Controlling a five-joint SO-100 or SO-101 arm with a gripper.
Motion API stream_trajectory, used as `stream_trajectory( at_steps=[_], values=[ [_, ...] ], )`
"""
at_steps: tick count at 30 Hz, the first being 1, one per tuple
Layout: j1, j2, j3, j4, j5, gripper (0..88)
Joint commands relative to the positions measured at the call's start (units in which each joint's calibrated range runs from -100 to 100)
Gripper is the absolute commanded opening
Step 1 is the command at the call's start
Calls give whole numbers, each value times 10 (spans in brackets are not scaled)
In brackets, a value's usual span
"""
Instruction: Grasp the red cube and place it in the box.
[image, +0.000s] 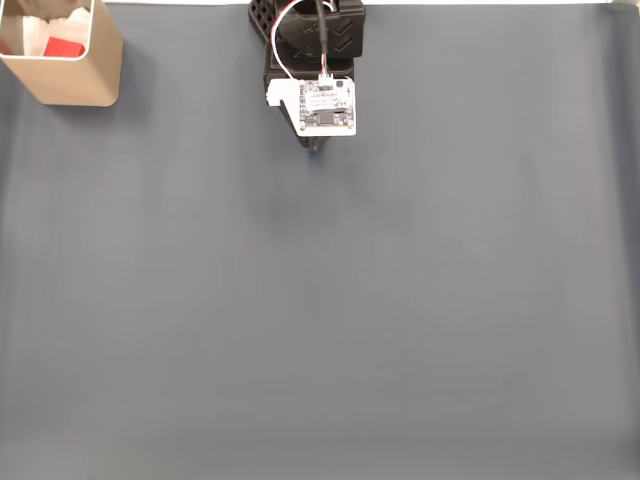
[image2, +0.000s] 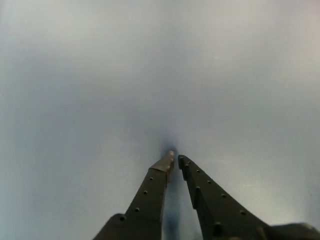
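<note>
The red cube (image: 63, 47) already lies inside the box (image: 70, 80), on the white padding (image: 40, 35), well off to the tool's side at the far corner of the fixed view. The tool (image2: 175, 158) is narrowed almost shut on nothing, tips low over bare grey counter (image: 320, 320). Little seems left to fail; the risk I judge is the tips scraping the counter, though the blurred wrist view cannot show whether they touch it.

cube (image: 64, 47) in box (image: 90, 75), top-left corner
</note>
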Motion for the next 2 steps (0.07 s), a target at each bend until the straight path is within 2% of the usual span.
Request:
stream_trajectory(
  at_steps=[1,2],
  values=[
    [7,0,8,13,4,2],
    [7,0,8,13,4,2]
  ],
)
